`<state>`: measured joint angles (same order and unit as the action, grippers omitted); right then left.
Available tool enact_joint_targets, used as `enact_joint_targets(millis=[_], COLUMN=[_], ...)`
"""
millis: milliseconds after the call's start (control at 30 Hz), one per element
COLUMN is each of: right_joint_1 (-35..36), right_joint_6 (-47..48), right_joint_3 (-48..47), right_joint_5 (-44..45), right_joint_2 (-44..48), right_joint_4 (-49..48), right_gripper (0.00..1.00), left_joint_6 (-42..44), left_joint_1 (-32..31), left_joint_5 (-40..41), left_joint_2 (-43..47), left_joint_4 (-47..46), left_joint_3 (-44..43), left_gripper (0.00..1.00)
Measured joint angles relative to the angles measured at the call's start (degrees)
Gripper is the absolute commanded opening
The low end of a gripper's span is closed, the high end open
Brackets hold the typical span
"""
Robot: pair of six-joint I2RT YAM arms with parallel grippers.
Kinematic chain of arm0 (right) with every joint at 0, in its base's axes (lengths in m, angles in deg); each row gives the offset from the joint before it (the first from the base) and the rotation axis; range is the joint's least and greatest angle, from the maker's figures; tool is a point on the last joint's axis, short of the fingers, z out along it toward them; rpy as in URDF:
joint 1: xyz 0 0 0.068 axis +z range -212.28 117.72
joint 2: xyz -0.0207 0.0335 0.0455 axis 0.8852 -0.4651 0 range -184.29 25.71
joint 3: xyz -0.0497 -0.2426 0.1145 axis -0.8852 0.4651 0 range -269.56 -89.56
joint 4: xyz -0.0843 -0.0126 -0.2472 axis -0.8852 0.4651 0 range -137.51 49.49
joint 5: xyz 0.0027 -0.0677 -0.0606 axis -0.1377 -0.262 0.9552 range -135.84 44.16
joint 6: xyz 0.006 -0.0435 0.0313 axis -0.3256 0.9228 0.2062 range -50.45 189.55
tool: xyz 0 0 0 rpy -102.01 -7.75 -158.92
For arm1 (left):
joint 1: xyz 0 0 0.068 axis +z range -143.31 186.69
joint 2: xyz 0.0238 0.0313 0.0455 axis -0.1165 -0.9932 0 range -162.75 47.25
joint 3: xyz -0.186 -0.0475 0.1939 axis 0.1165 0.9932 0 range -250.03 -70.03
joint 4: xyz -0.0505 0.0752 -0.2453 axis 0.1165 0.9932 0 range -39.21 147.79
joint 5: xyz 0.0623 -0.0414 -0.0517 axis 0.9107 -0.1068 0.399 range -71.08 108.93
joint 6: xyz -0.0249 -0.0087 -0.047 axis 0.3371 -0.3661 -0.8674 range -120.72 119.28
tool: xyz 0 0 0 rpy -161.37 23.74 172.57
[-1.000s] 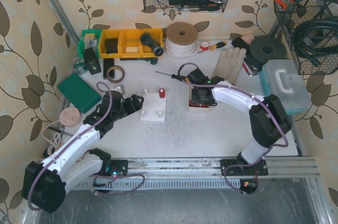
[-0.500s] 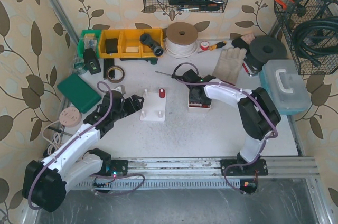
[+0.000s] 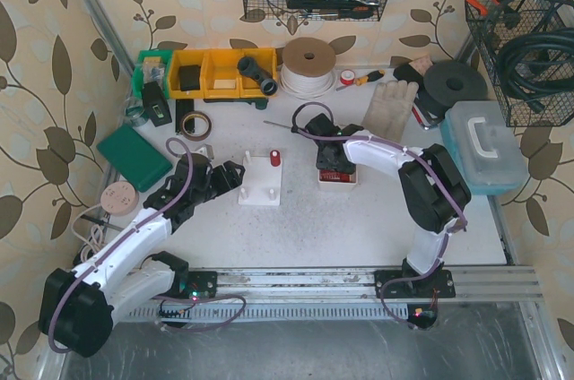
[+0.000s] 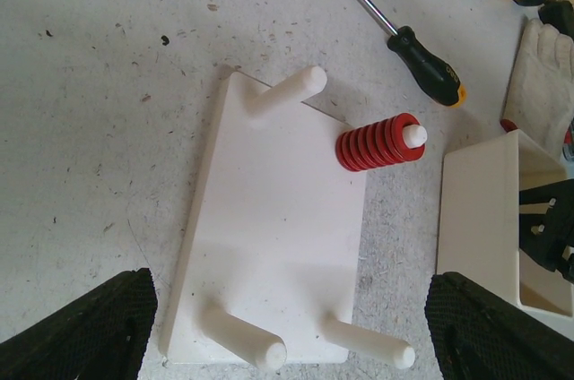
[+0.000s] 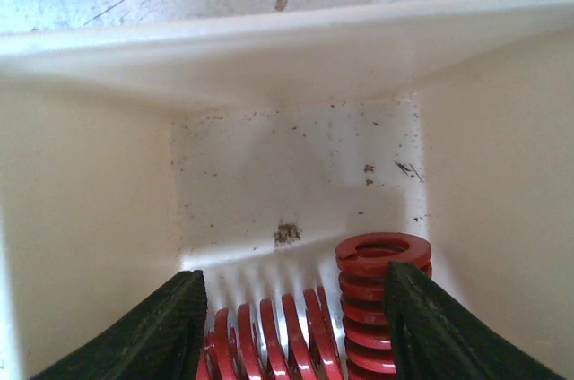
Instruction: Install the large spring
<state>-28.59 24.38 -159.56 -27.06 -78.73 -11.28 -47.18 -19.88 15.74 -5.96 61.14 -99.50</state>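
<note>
A white peg board (image 3: pixel 261 179) lies mid-table with a small red spring (image 3: pixel 274 159) on its far right peg; the left wrist view shows the board (image 4: pixel 269 228) and that spring (image 4: pixel 378 143). My left gripper (image 4: pixel 287 331) is open, its jaws above the table by the board's left side. My right gripper (image 5: pixel 291 331) is open inside the white box (image 3: pixel 338 165). Between its fingers lies a large red spring (image 5: pixel 269 340) on its side. A smaller red spring (image 5: pixel 378 308) stands upright by the right finger.
A black-handled screwdriver (image 3: pixel 291 128) lies behind the board. Yellow bins (image 3: pixel 220 73), a cord spool (image 3: pixel 308 66), a glove (image 3: pixel 387 107), a tape roll (image 3: pixel 192 124), a green case (image 3: pixel 133 156) and a clear toolbox (image 3: pixel 482 142) ring the work area.
My right arm has swung left and lowered its gripper into the white box. The left arm has stayed still.
</note>
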Motion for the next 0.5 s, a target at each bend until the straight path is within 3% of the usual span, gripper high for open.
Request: enact_joint_targets(millis=[500], right_joint_1=[0.3], right_joint_6=[8.8], right_joint_3=[-1.3], right_joint_5=[-0.4], right_joint_2=[2.6], right_joint_4=[5.1], right_gripper=[0.55], left_joint_6=[0.0], left_joint_1=[0.0], left_joint_5=[0.0], left_joint_2=[-0.7], left_joint_4=[0.3], left_joint_3=[-0.5], left_gripper=[0.85])
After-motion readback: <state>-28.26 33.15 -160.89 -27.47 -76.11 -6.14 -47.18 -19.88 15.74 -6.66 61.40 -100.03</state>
